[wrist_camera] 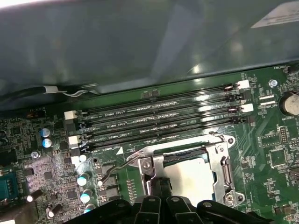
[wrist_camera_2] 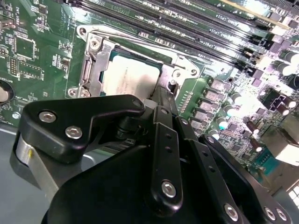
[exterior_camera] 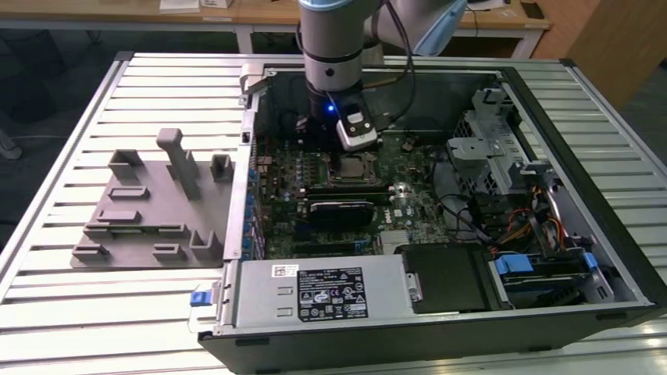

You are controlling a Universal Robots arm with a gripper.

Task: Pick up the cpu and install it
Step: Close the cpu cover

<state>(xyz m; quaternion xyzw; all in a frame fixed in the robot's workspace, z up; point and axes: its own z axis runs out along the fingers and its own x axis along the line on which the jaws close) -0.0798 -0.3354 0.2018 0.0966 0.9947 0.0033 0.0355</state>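
The fingers (wrist_camera_2: 163, 109) of your gripper (wrist_camera: 161, 183) look pinched shut, holding nothing. The cpu (wrist_camera_2: 131, 77) lies flat in its socket (wrist_camera: 225, 163) on the board (wrist_camera: 273, 156), right below the tips. They stand at one edge of it, not over its middle.

- A robotics lab or workshop is indicated (hardly a home).
- An opened computer case (exterior_camera: 417, 340) is laid on a ribbed metal bench (exterior_camera: 62, 328), beside a grey tray (exterior_camera: 136, 205).
- A robot arm (exterior_camera: 333, 47) is seen above, wooden desks (exterior_camera: 261, 17) behind.
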